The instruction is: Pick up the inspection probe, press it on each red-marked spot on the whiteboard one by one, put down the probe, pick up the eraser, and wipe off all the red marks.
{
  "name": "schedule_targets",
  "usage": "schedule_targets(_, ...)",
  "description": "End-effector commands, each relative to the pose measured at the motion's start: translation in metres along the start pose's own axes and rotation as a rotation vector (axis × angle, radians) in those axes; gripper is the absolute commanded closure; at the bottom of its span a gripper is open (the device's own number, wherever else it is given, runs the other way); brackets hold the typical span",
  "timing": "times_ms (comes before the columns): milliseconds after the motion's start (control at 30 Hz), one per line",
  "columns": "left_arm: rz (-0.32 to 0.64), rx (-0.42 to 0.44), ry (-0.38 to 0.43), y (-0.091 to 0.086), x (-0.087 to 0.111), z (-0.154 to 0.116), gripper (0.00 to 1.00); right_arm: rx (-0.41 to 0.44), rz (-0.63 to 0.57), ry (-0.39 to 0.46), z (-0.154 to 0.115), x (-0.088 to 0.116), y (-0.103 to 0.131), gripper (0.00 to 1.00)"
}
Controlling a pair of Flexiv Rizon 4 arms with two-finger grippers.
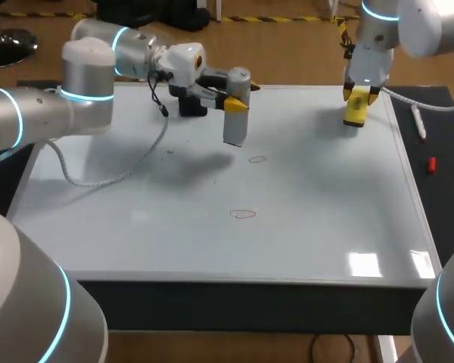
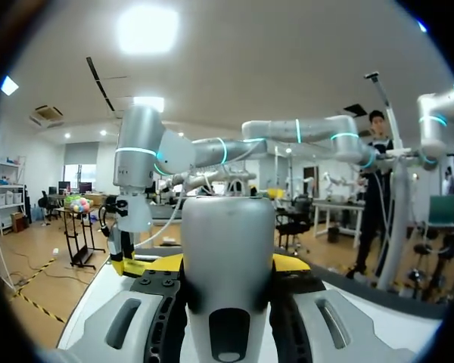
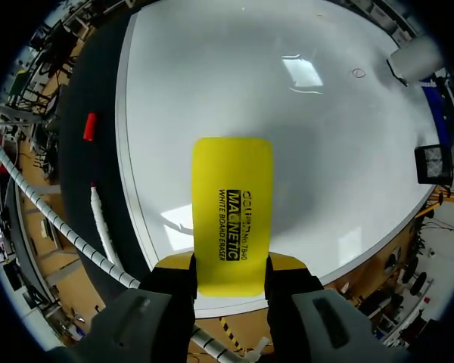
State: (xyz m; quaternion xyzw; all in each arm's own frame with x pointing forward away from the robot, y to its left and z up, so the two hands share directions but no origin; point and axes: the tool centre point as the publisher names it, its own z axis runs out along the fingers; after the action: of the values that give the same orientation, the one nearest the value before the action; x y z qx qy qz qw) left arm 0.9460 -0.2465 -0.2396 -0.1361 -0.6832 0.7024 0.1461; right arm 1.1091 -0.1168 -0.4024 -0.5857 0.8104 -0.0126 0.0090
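Nearly all of the desk (image 1: pixel 448 204) is covered by the whiteboard (image 1: pixel 136 227), which has two small red rings drawn near its middle: a far mark (image 1: pixel 257 159) and a near mark (image 1: pixel 243 214). The left end effector (image 1: pixel 237 102) pinches the probe (image 1: pixel 236 121), a grey cylinder gripped from both sides and held upright. The probe's lower end hangs over the board just beside the far mark, on the left arm's side, and appears to be off the surface. The right end effector (image 1: pixel 357 102) clamps the eraser (image 1: pixel 355 112) between its fingers above the board's far right corner, well apart from both marks.

Both rings look intact, so I judge the pressing step to be the one in hand, with the far mark the natural first target. To do it well:

- Slide the probe sideways until its tip sits over the ring, then lower it straight down.
- Keep the cylinder upright and the press light.
- Lift clear before crossing to the near mark, or the tip may drag and smear the ink.

The left wrist view shows no board beneath the probe, so alignment has to be judged from the head view. The eraser is best held where it is, out of the probe's path. A marker (image 1: pixel 418 121) and a red cap (image 1: pixel 431 165) lie off the board to the right, clear of the work.
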Motion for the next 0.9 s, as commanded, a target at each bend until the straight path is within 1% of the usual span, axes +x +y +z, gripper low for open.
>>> schedule_targets(33,0.006,0.004,-0.057,0.005,0.006,0.015,1.0,-0.001,-0.002,0.004,-0.001,0.0,-0.001,1.0)
schedule_targets(167,0.0,0.04,-0.058,0.013,0.003,0.023,1.0,-0.001,-0.002,0.004,-0.001,0.0,-0.001,1.0)
schedule_targets(433,-0.015,0.055,-0.066,0.024,-0.001,0.037,1.0,-0.001,-0.002,0.004,-0.001,0.0,-0.001,1.0)
schedule_targets(633,-0.011,0.066,-0.072,0.026,-0.006,0.042,1.0,-0.001,-0.002,0.004,-0.001,0.0,-0.001,1.0)
schedule_targets(800,-0.016,0.072,-0.079,0.031,-0.009,0.042,1.0,-0.001,-0.002,0.004,-0.001,0.0,-0.001,1.0)
schedule_targets(900,-0.022,0.066,-0.079,0.037,-0.01,0.043,1.0,-0.001,-0.002,0.004,-0.001,0.0,-0.001,1.0)
